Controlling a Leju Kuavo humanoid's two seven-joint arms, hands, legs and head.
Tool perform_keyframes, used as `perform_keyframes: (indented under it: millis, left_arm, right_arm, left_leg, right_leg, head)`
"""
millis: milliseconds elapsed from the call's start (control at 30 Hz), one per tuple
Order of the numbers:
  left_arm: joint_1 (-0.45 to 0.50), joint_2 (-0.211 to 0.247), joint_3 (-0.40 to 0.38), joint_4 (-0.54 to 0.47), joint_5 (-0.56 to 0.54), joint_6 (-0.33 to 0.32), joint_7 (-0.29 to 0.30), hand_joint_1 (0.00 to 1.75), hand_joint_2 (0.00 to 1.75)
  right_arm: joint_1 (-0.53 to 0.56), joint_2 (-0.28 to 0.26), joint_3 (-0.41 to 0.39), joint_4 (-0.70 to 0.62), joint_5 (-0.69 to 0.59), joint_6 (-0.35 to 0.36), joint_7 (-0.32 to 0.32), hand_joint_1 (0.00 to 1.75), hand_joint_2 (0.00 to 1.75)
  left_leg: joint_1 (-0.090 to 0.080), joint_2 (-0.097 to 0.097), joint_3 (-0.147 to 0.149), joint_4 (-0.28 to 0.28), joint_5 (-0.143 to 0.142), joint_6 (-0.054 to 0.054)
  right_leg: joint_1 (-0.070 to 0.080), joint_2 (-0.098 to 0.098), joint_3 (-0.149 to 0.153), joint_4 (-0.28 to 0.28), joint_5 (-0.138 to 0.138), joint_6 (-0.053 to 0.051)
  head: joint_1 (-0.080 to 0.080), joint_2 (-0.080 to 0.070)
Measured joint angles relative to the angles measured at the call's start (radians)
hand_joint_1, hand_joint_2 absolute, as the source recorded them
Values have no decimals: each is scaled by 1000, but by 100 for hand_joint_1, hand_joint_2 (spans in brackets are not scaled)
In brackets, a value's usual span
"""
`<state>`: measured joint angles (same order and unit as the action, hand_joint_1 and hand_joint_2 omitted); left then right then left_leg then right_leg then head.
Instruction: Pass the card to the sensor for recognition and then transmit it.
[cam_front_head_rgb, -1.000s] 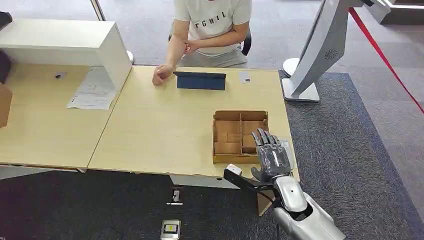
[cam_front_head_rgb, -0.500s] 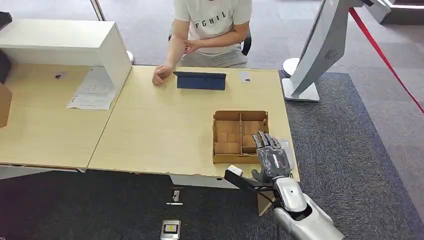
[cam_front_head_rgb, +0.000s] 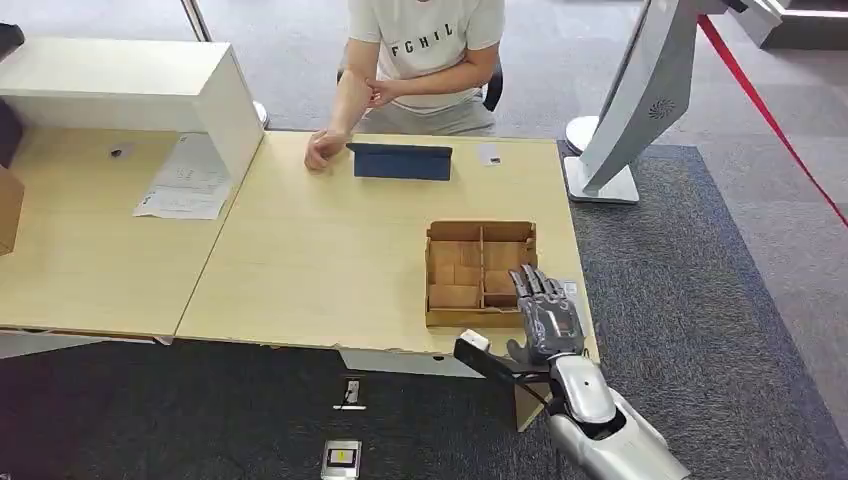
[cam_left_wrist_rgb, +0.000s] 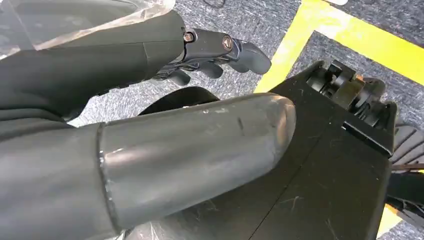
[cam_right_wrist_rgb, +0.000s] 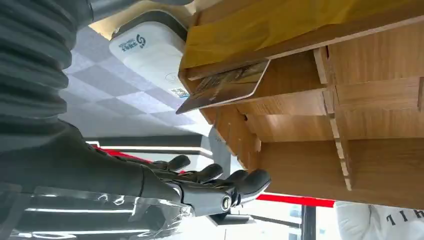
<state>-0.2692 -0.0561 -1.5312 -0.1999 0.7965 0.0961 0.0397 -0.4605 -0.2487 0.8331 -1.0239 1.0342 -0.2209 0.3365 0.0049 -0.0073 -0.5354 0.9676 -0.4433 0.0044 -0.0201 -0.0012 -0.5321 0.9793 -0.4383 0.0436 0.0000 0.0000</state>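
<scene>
A flat wooden divider box (cam_front_head_rgb: 456, 272) lies near the table's right front corner. In the right wrist view a card (cam_right_wrist_rgb: 225, 86) leans in one of the compartments of the box (cam_right_wrist_rgb: 350, 120). A white sensor unit (cam_right_wrist_rgb: 150, 50) with a logo sits just beside the box; in the head view it is a pale patch (cam_front_head_rgb: 573, 290) by my fingers. My right hand (cam_front_head_rgb: 546, 315) hovers over the box's near right corner, fingers stretched and spread, holding nothing (cam_right_wrist_rgb: 200, 185). My left hand (cam_left_wrist_rgb: 150, 55) hangs over the floor with thumb and fingers apart and nothing in it.
A person sits at the far side, one hand (cam_front_head_rgb: 322, 148) resting on the table (cam_front_head_rgb: 320, 260) next to a blue tablet (cam_front_head_rgb: 400, 160) and a small white card (cam_front_head_rgb: 489, 153). A white cabinet (cam_front_head_rgb: 130, 85) and papers (cam_front_head_rgb: 185, 180) stand left. A white kiosk base (cam_front_head_rgb: 610, 150) stands right.
My right hand has slid slightly toward the table's near right edge, still spread over the box corner. Nothing else has moved.
</scene>
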Motion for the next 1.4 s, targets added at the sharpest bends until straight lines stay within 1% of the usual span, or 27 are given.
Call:
perform_keyframes:
  millis: [433,900,1400]
  left_arm:
    - [0,0,0,0,0,7,-3,0,0]
    - [2,0,0,0,5,14,-3,0,0]
    - [4,0,0,0,1,17,-10,0,0]
  right_arm:
    - [-3,-2,0,19,-10,-23,5,0,175]
    - [-3,-5,0,24,-16,-28,6,0,175]
    - [8,-12,-7,-37,15,-21,11,0,175]
  left_leg:
    - [0,0,0,0,0,0]
    - [0,0,0,0,0,0]
    - [0,0,0,0,0,0]
  right_leg:
    - [0,0,0,0,0,0]
    - [0,0,0,0,0,0]
    - [0,0,0,0,0,0]
  head:
    - [0,0]
    - [0,0]
    - [0,0]
